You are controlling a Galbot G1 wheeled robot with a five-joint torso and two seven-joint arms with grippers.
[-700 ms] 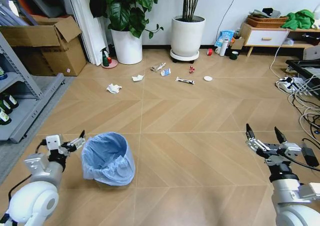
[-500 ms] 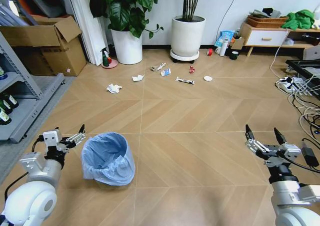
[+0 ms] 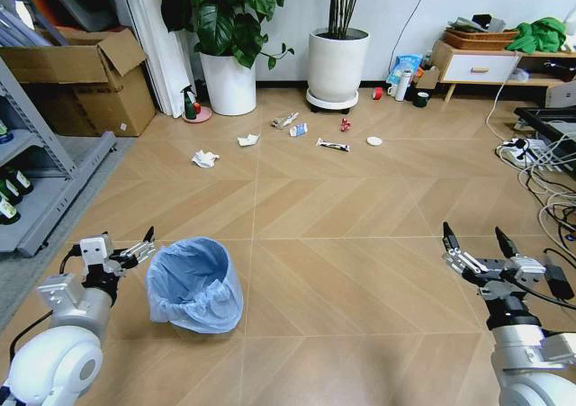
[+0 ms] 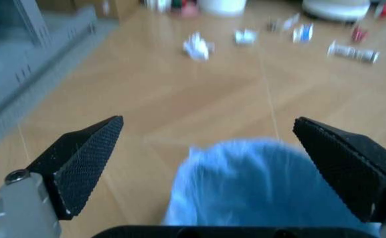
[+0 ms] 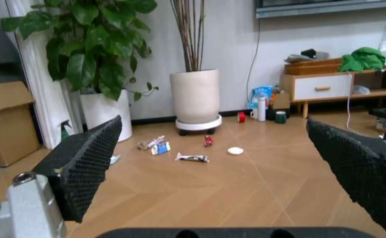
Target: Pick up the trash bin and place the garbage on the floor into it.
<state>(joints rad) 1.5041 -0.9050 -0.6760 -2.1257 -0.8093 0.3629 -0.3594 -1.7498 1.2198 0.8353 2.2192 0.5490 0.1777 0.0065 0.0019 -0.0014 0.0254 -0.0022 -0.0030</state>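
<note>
The left hand [image 3: 141, 247] hovers with fingers spread just beside the trash bin [image 3: 195, 284], at its left rim, not touching; the right hand [image 3: 472, 244] hangs spread too, well apart over bare floor [image 3: 360, 208]; the garbage [image 3: 332, 144] lies scattered far ahead near the white plant pots [image 3: 337, 64], open planks between.

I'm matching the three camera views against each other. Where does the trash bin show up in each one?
Head view: the trash bin stands on the floor at lower left, beside the open left gripper.
Left wrist view: the bin sits low in the middle, between that gripper's fingers.
Right wrist view: not in it.
Shared landmark: the crumpled white paper.
</note>
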